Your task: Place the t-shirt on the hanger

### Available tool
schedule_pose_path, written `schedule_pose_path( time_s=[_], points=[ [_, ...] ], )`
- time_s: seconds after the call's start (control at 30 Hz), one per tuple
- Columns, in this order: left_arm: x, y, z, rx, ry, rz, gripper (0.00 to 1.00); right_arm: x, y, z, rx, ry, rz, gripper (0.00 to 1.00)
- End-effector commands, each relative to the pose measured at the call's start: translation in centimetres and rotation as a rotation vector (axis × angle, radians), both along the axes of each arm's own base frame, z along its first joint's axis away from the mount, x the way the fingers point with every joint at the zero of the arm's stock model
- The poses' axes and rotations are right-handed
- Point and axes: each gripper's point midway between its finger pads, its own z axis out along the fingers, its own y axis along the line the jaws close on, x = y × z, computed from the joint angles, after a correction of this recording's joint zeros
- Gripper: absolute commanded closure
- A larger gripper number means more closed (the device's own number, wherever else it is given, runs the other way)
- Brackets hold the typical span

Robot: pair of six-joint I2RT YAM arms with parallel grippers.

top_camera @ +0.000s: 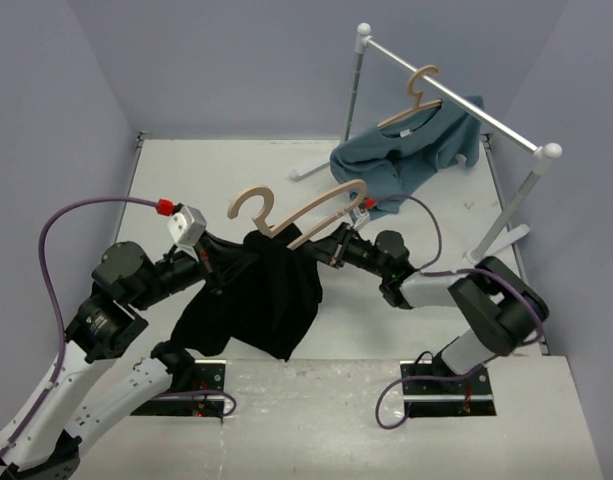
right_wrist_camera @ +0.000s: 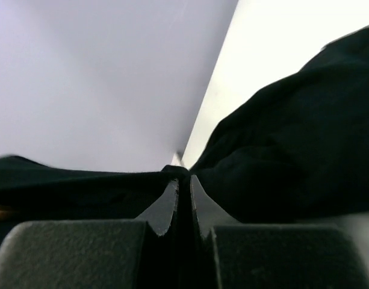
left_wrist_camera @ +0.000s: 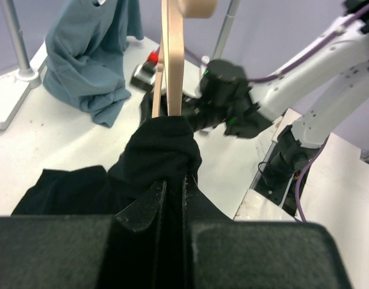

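Top external view: the black t-shirt (top_camera: pixel 256 300) is bunched up between the two arms, with most of it hanging down in a floppy lump over the near part of the table. Can't tell if the bottom edge actually touches the surface. The pale wooden hanger (top_camera: pixel 311 212) sticks out of the top of the bunch, tilted, with its hook toward the left arm's side and one shoulder end buried in the cloth. The left gripper (left_wrist_camera: pixel 172 188) has its jaws nearly together with black fabric pinched between them, right below where the hanger goes in. The right gripper (right_wrist_camera: pixel 183 180) is clamped tight too, on a fold of the same shirt from the other side.

Underneath is a plain white table (top_camera: pixel 206 170), boxed in by pale lilac walls (top_camera: pixel 236 60). Back right stands a white clothes rail (top_camera: pixel 456 95) with a second hanger (top_camera: pixel 418 92) wearing a teal shirt (top_camera: pixel 411 155). That shirt's bottom slumps onto the table just behind the right arm's wrist. Purple cables (top_camera: pixel 61 225) loop off both arms.
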Motion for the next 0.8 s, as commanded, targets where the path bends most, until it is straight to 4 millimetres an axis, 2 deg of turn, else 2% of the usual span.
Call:
schedule_pose_path(
  time_s=[0.0,0.03,0.13,0.17,0.3,0.37,0.4,0.5,0.57,0.63,0.77],
  points=[
    [-2.0,1.6,5.3,-0.047,-0.165,-0.002,1.00,3.2,-6.3,-4.8,-0.284,0.056,-0.316,1.00],
    [-2.2,1.6,5.1,-0.038,-0.169,-0.014,1.00,3.3,-6.8,-4.0,-0.293,0.029,-0.335,1.00],
    [-2.7,1.0,4.0,-0.008,-0.171,-0.070,1.00,3.6,-9.4,-3.7,-0.387,0.020,-0.442,1.00],
    [-2.8,0.8,3.7,0.000,-0.171,-0.087,1.00,3.6,-10.0,-2.6,-0.384,-0.009,-0.465,1.00],
    [-3.6,0.2,2.6,0.031,-0.174,-0.159,1.00,4.7,-13.1,-0.9,-0.412,-0.028,-0.542,1.00],
    [-3.1,0.7,1.9,0.063,-0.179,-0.122,1.00,5.2,-15.4,0.9,-0.412,-0.043,-0.595,1.00],
    [-3.1,0.9,1.5,0.075,-0.170,-0.111,1.00,5.8,-17.0,1.6,-0.417,-0.053,-0.636,1.00],
    [-3.3,1.1,0.7,0.086,-0.172,-0.114,1.00,6.2,-20.1,4.5,-0.413,-0.102,-0.698,1.00],
    [-3.3,1.1,-0.3,0.108,-0.164,-0.118,1.00,5.9,-21.0,7.1,-0.397,-0.149,-0.698,1.00],
    [-3.1,1.2,-1.7,0.156,-0.147,-0.121,1.00,6.1,-22.6,8.5,-0.406,-0.177,-0.725,1.00],
    [-3.3,0.7,-4.2,0.212,-0.121,-0.178,1.00,6.0,-24.1,11.7,-0.425,-0.235,-0.718,1.00]
  ],
)
